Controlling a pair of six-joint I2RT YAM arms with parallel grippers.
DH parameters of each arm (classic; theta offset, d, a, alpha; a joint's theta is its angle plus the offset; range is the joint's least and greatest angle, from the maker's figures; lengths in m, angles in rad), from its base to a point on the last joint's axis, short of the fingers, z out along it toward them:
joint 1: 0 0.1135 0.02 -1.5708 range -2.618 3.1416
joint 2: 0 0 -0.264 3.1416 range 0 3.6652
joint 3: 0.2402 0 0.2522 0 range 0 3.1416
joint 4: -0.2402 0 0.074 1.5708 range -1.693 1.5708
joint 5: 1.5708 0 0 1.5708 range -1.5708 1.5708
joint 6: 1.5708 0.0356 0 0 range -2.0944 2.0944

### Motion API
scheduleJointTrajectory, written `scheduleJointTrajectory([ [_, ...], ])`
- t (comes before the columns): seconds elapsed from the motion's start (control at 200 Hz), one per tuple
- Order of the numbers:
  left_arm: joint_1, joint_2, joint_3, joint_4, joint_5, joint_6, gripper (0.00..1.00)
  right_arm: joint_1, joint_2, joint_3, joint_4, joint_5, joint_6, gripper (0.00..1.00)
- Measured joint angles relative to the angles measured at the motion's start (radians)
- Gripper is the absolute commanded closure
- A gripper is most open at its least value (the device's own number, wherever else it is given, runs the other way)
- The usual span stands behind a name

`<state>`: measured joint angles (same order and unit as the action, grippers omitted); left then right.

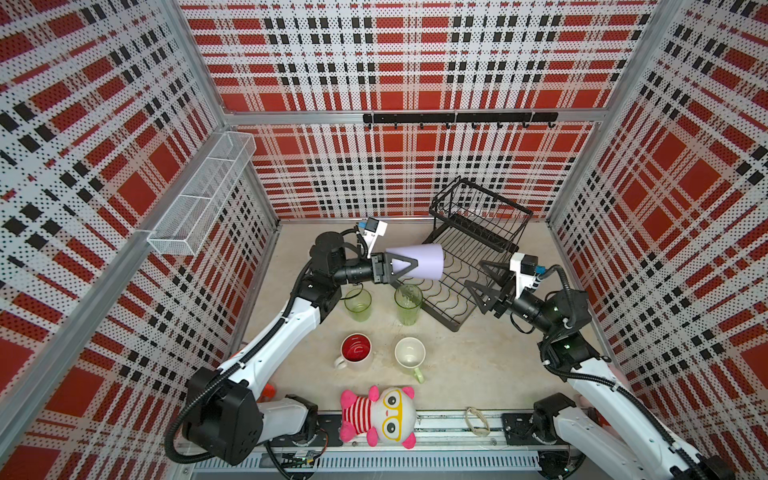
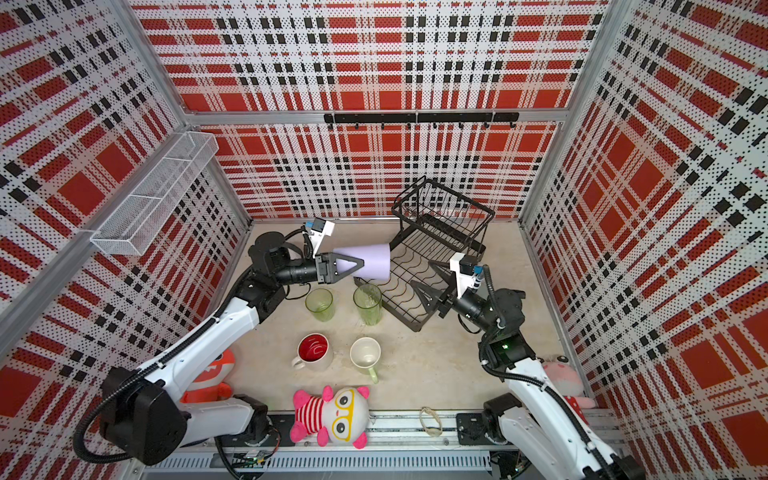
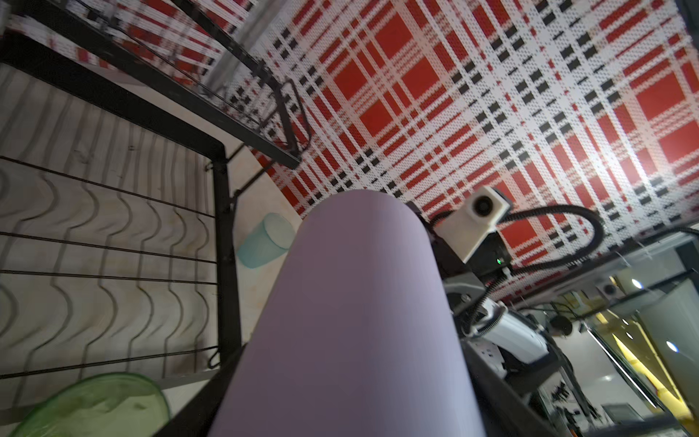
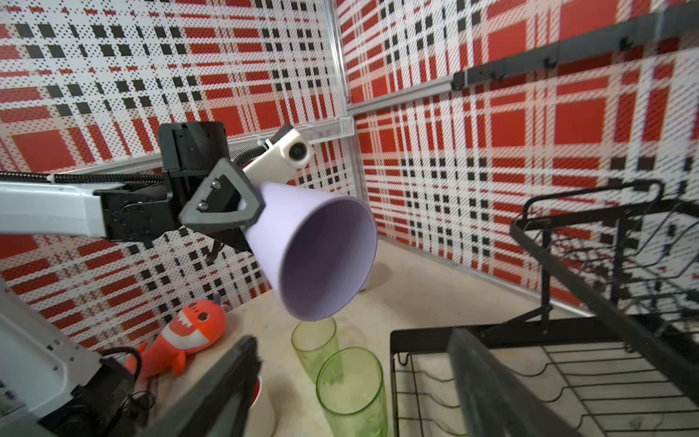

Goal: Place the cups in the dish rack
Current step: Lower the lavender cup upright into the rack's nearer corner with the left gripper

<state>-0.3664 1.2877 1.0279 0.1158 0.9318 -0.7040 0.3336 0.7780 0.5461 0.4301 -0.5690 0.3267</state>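
Left tool [image 1: 411, 266] pinches the lavender tumbler [image 1: 430, 259] by its narrow base end, fingers on opposite sides of the wall. The tumbler lies level in the air with its long axis left to right, base toward the left wrist and open mouth toward the rack [image 1: 461, 291]. In both top views the mouth rim overlaps the left edge of the rack's lower tier. It looks clear of the wires, but contact cannot be ruled out. Under it, the left green tumbler [image 1: 358, 304] and right green tumbler [image 1: 408, 305] stand upright on the desk [image 1: 478, 365], the right one just beside the rack's near corner. Nearer the robot base, the red-lined mug [image 1: 356, 351] and green mug [image 1: 410, 354] stand upright, well apart from the rack. The teal cup [image 3: 264, 240] shows only in the left wrist view, on the desk just beside the rack frame. The rack holds no cup yet. Right tool [image 1: 473, 274] hangs over the lower tier, spread wide and empty, its fingers facing the tumbler's mouth. Judgement: the left arm owns this cup and the tier lies directly right of and below it. The set-down likely turns on tipping that axis mouth-down, and a green tumbler could get clipped on the way.
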Motion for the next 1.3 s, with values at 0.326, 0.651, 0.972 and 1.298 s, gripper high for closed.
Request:
scheduleJointTrajectory([
  [0.326, -0.015, 0.154, 0.245, -0.333, -0.303, 0.246, 0.34, 0.0, -0.282, -0.168, -0.169, 0.09, -0.032, 0.0],
  [0.651, -0.068, 0.392, 0.492, -0.629, -0.584, 0.433, 0.35, 0.002, -0.439, -0.349, -0.307, 0.153, -0.021, 0.0],
  [0.972, -0.1, 0.55, 0.674, -0.834, -0.743, 0.544, 0.33, 0.003, -0.452, -0.437, -0.332, 0.214, -0.027, 0.0],
  [1.298, -0.149, 0.712, 0.806, -0.983, -0.893, 0.604, 0.32, 0.003, -0.451, -0.507, -0.283, 0.251, -0.023, 0.0],
])
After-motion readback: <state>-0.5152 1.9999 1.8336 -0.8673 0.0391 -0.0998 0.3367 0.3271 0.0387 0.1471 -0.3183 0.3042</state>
